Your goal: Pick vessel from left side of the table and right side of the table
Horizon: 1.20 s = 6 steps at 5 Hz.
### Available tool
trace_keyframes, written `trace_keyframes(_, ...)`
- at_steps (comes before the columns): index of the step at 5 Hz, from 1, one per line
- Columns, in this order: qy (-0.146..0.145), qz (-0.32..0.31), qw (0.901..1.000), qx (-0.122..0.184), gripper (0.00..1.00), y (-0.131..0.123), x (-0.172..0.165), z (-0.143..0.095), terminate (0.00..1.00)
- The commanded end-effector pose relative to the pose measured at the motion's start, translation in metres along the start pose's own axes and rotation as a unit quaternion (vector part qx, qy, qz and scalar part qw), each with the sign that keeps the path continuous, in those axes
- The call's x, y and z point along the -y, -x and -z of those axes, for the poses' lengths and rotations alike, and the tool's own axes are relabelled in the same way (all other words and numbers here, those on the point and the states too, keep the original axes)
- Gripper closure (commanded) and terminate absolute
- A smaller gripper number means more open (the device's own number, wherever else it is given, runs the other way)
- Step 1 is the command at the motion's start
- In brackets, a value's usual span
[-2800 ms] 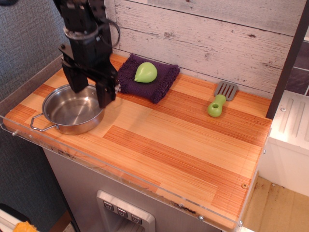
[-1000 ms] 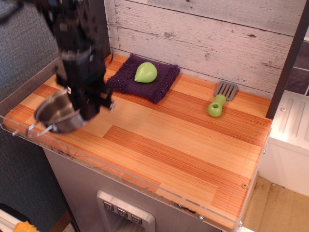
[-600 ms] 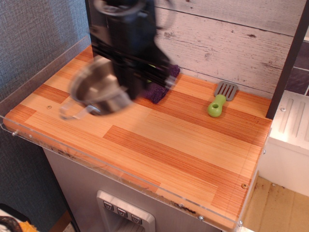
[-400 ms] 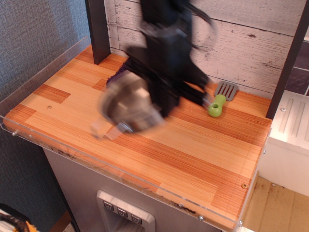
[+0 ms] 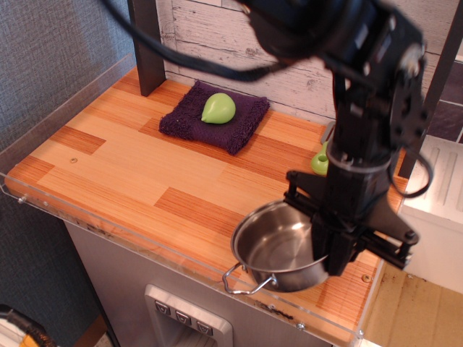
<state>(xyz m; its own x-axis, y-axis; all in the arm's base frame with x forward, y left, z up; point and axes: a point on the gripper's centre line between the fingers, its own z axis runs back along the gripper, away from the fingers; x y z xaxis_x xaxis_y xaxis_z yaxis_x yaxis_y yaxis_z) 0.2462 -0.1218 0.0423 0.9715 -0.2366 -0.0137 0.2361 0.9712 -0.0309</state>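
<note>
The vessel [image 5: 282, 249], at the left end of the worktop [image 5: 145, 173] 2.8 s ago, now sits in the lower right of the frame, carried there across the boards by the end effector [image 5: 334, 253]. It appears to hover just above or barely touching the surface; which cannot be told. The end effector is pinching the vessel's right rim, 1 finger inside and 1 outside. The transfer looks nearly complete; lowering and release remain. The vessel is shallow, round, polished stainless steel with a mirror-like interior and a wire loop handle toward the front edge. The worktop is striped light and reddish wood behind a clear acrylic rim. In the upper centre, a nubby purple cloth [image 5: 217, 123] bears a smooth green pear-shaped object [image 5: 218, 108].
</note>
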Motion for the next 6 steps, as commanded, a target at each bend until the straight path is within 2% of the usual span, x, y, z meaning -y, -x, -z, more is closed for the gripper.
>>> trace_keyframes(1, -0.003, 0.022, 0.9996, -0.019, 1.00, -0.012, -0.004, 0.021, 0.00)
trace_keyframes(2, -0.001, 0.027, 0.9995, -0.014, 1.00, -0.016, -0.006, 0.021, 0.00)
trace_keyframes(3, -0.004, 0.053, 0.9985, -0.007, 0.00, -0.014, 0.000, 0.010, 0.00)
trace_keyframes(4, -0.003, 0.059, 0.9980, 0.025, 0.00, -0.016, 0.005, -0.014, 0.00)
trace_keyframes(5, 0.001, 0.038, 0.9966, 0.073, 0.00, -0.018, -0.006, -0.052, 0.00)
trace_keyframes(6, -0.012, -0.010, 0.9932, 0.116, 0.00, -0.004, -0.037, -0.096, 0.00)
